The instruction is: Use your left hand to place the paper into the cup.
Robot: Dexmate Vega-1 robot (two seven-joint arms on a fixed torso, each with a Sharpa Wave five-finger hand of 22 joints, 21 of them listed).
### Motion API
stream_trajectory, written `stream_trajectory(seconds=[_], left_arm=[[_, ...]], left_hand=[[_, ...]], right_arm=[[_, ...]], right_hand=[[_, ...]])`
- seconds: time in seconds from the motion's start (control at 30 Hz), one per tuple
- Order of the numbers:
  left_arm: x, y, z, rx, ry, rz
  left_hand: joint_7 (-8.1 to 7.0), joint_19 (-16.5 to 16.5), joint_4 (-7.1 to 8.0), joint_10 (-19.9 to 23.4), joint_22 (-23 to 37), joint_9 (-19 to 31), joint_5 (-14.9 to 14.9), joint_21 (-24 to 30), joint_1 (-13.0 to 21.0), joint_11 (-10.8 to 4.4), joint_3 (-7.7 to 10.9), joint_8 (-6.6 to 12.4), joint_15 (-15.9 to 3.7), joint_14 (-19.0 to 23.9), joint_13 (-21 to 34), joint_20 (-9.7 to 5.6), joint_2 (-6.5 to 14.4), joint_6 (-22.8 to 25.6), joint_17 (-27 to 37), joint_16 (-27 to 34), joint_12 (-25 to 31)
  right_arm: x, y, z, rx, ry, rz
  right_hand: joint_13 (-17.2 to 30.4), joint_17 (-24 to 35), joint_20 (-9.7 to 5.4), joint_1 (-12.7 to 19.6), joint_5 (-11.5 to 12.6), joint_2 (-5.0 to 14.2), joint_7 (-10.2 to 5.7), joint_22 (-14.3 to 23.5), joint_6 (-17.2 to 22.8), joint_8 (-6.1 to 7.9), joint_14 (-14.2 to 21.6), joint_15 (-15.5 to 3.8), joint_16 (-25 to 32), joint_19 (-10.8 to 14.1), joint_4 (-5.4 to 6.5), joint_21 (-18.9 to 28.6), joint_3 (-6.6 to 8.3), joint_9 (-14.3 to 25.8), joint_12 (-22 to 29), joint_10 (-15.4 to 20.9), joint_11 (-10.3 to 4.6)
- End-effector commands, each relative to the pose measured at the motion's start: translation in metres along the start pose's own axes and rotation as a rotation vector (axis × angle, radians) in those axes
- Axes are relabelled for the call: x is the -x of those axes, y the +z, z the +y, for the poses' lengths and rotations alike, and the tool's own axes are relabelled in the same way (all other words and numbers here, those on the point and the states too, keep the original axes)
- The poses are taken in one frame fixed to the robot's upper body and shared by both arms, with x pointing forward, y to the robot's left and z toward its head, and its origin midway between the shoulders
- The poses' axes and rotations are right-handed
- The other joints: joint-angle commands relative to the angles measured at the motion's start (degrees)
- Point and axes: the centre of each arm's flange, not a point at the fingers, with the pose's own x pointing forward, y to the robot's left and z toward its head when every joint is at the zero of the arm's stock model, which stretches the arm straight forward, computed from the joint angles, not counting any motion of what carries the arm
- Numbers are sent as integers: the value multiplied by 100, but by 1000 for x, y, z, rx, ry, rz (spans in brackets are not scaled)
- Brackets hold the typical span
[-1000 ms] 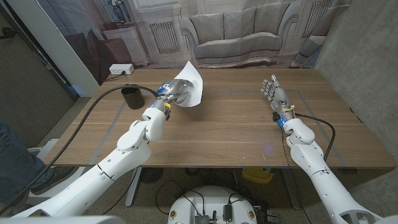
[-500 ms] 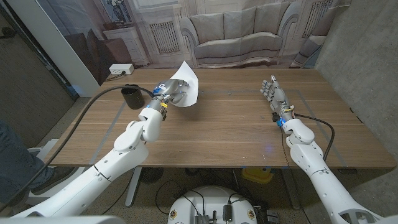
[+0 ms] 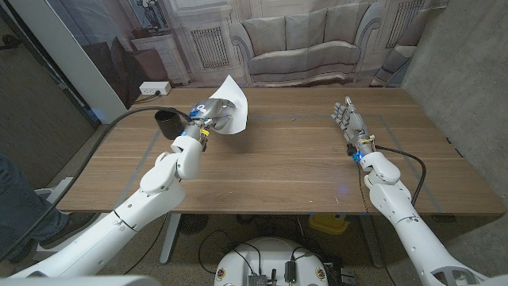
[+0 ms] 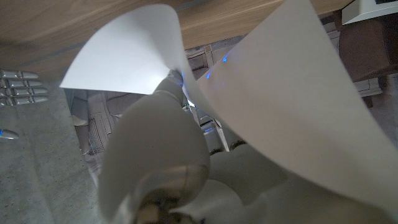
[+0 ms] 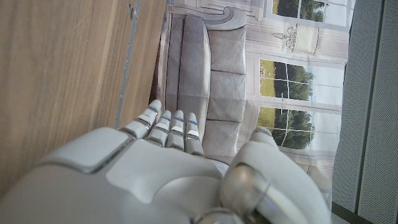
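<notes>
Left hand [image 3: 208,116] gripping; right hand [image 3: 349,121] open

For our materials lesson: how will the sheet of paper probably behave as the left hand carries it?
The paper is probably floppy: it curls around the left hand. It looks thin, so likely light and apt to crumple or slip.

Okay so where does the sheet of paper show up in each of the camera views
Head view: the paper is upper left of centre, held up by the left hand, just right of the black cup.
Left wrist view: the paper curls across most of the picture, close over the left hand.
Right wrist view: no paper in this picture.
Shared landmark: the wooden table, also at and.
</notes>
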Motion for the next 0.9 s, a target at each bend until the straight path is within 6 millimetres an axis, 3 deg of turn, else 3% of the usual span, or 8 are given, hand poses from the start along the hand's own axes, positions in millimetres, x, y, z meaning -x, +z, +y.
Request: stream_trajectory(seconds=[0.03, 0.9], left_arm=[[0, -16, 7, -21, 21, 19], [8, -41, 16, -52, 71, 68]], left_hand=[[-10, 4, 10, 61, 15, 6, -19, -16, -29, -21, 55, -19, -607, 61, 33, 38, 16, 68, 15, -23, -15], [-39, -26, 32, 85, 16, 4, -23, -47, -54, -59, 101, -28, -635, 66, 35, 29, 13, 125, 15, -37, -31]], right_arm=[[1, -3, 2, 0, -4, 8], [-2, -7, 11, -3, -1, 20]], right_hand=[[14, 18, -104, 16, 6, 9, 5, 23, 23, 2, 23, -9, -32, 54, -26, -27, -5, 34, -17, 45, 7], [14, 18, -103, 14, 6, 23, 9, 25, 21, 1, 29, -11, -31, 68, -33, -59, -9, 34, -14, 54, 9]])
